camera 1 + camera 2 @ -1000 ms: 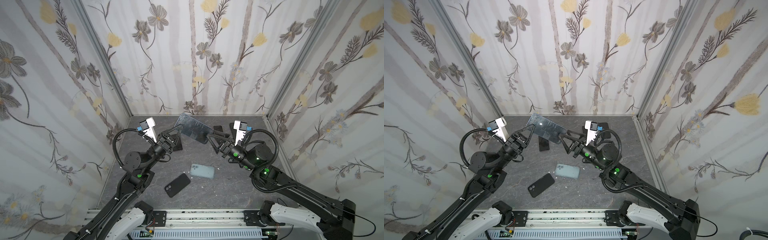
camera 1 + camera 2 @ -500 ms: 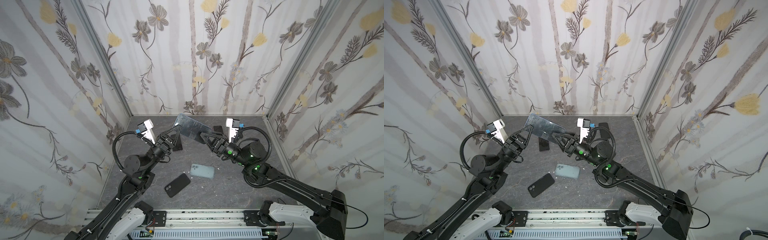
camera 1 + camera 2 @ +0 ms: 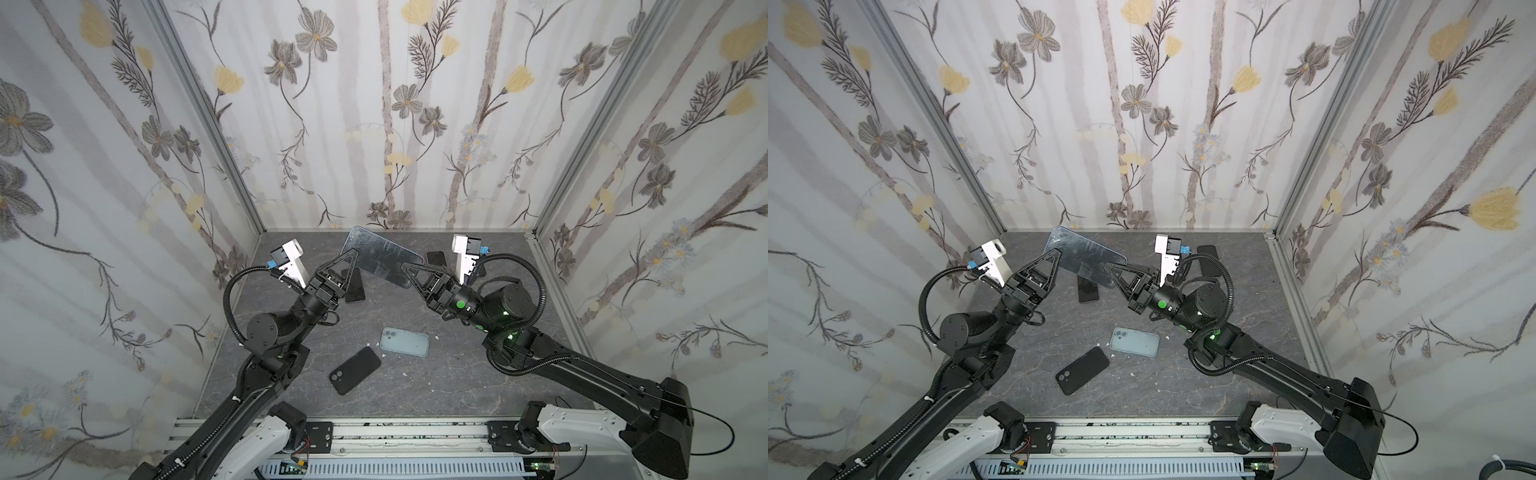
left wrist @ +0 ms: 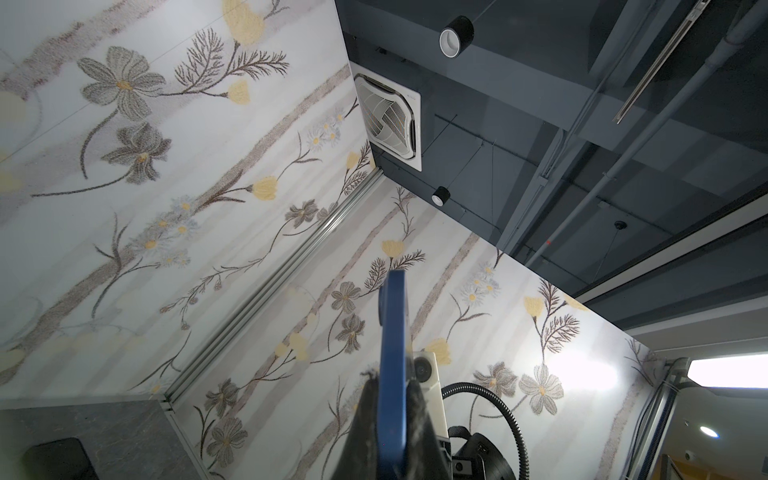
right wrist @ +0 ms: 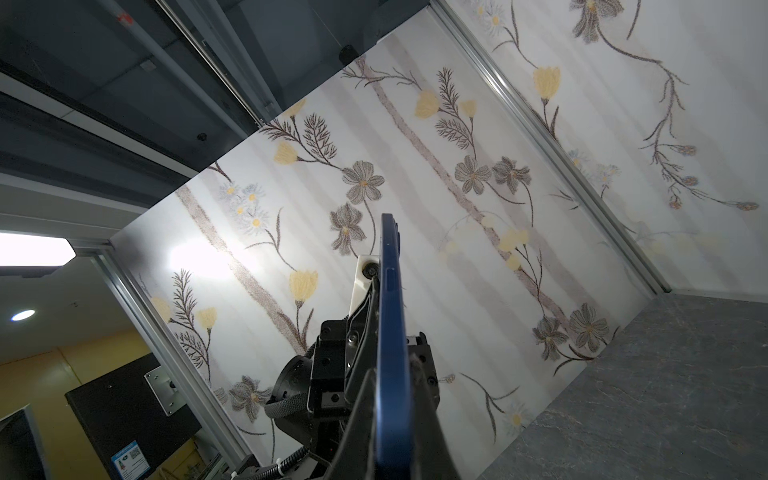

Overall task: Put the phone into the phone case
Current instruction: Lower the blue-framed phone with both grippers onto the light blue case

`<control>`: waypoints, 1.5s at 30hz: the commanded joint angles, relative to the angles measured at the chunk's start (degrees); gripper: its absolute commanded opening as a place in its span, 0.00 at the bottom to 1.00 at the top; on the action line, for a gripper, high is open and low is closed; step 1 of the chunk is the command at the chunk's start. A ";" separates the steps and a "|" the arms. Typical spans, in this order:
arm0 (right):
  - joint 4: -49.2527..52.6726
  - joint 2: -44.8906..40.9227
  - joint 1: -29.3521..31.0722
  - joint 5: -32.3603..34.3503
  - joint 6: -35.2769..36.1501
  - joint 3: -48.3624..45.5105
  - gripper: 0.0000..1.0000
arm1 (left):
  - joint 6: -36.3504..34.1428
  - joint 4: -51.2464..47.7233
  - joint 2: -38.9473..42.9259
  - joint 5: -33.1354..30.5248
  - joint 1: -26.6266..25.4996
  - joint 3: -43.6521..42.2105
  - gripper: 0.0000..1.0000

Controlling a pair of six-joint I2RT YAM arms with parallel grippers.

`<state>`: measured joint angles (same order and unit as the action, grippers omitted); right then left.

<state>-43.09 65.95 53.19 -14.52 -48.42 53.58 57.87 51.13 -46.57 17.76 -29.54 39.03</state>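
**1. Step in hand.** I judge this to be a two-handed hold of the phone (image 3: pixel 380 257) in mid-air, most likely a transfer or a re-grip ahead of insertion. The phone hangs clear of the table (image 3: pixel 457 374), toward the back wall. It is tilted, with its glossy face upward in both top views.

**2. Procedure.**
- My two arms must not pull against each other. Any move of one arm has to be matched by the other, or the phone twists in the pads.
- I release one side only once I judge the other grip firm.
- I grip near the end edges, so the long sides are left free to seat under the case lip.
- The carry then goes forward and down, with the camera corner matched to the cut-out.

**3. Target.** I take the pale blue-grey shell (image 3: pixel 405 341), lying flat at mid-table, to be the phone case. A black shell (image 3: pixel 354 370) lies just beside it, and I cannot tell which one fits. Both are well apart from the phone.

**4. End effectors.** My left gripper (image 3: pixel 352 254) is clamped narrow on one end of the phone. In the left wrist view its fingers (image 4: pixel 365 419) press both faces beside the blue edge. My right gripper (image 3: pixel 406 267) is clamped narrow on the opposite end, and the right wrist view shows the same pinch. Neither gripper touches anything else.
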 commanded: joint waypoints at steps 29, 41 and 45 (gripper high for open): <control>52.95 -13.24 -8.45 9.30 -9.19 -14.91 0.00 | -27.98 -56.67 -21.08 -5.06 0.10 4.95 0.61; 37.26 4.27 -8.63 -0.04 -10.88 -15.99 0.00 | -21.44 -46.10 -30.17 3.37 0.09 -0.60 0.56; 35.19 10.11 -8.63 -3.77 -11.73 -14.50 0.00 | -20.38 -44.26 -32.02 4.16 0.10 -1.41 0.56</control>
<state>-1.69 73.78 44.56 -14.24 -58.57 37.91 35.94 3.18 -77.71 20.34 -29.52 38.13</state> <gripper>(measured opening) 0.084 0.560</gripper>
